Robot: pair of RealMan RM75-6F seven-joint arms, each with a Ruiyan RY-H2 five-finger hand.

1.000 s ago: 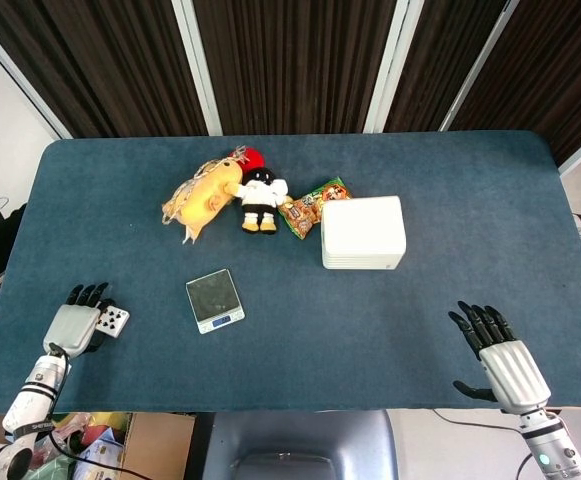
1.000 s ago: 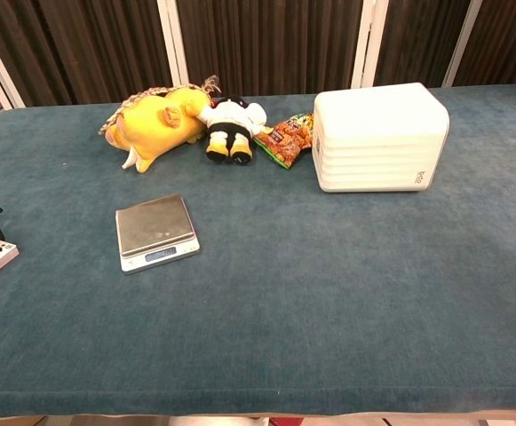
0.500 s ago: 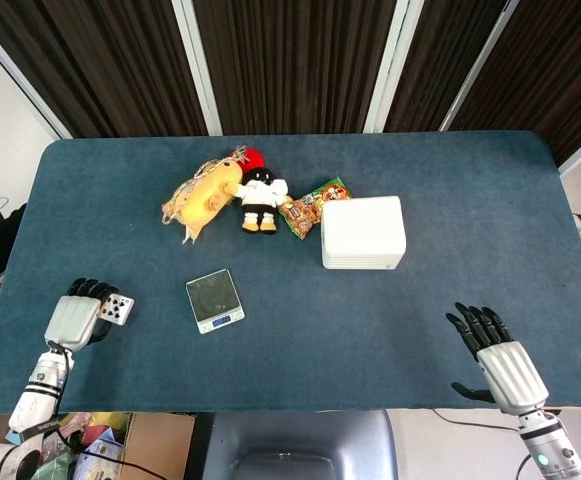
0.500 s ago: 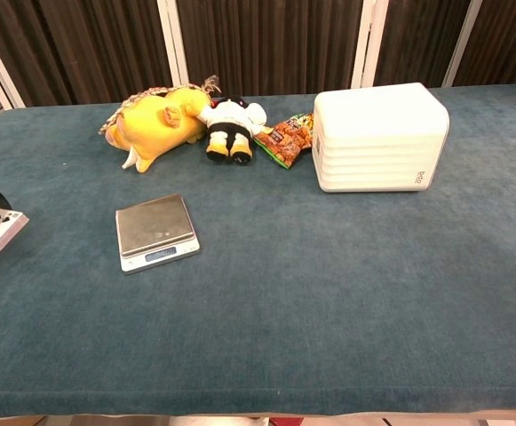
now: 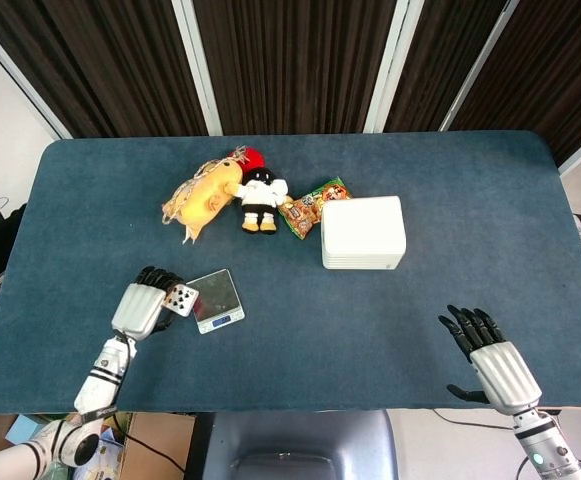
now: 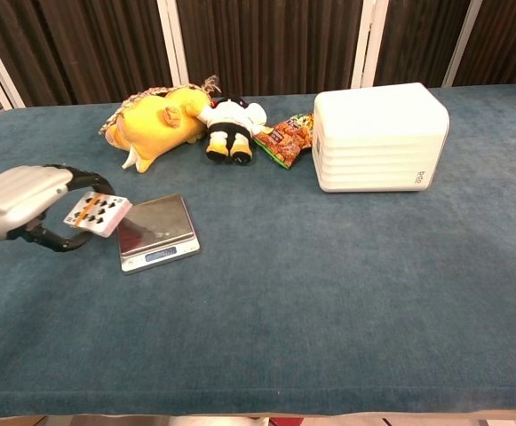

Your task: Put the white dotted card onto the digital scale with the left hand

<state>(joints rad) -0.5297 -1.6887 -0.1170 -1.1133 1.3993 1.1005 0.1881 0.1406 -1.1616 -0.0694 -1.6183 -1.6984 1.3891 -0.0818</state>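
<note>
My left hand (image 5: pixel 142 305) (image 6: pixel 22 201) holds the white dotted card (image 5: pixel 180 298) (image 6: pixel 97 214) in the air, just left of the digital scale (image 5: pixel 215 300) (image 6: pixel 155 232). The card's right edge hangs over the left rim of the scale's steel plate, tilted, without touching it. Nothing lies on the scale, which sits on the blue table (image 5: pixel 390 320). My right hand (image 5: pixel 490 355) hovers near the table's front right edge, fingers spread and holding nothing; the chest view does not show it.
Behind the scale lie a yellow plush toy (image 5: pixel 202 195) (image 6: pixel 151 122), a small black-and-white doll (image 5: pixel 260 198) (image 6: pixel 229 124) and a snack packet (image 5: pixel 313 208) (image 6: pixel 286 138). A white ribbed box (image 5: pixel 363 232) (image 6: pixel 379 136) stands to the right of them.
My left hand has swung right from the table's left edge, carrying the card up to the scale's left side. The right hand has hardly moved.
</note>
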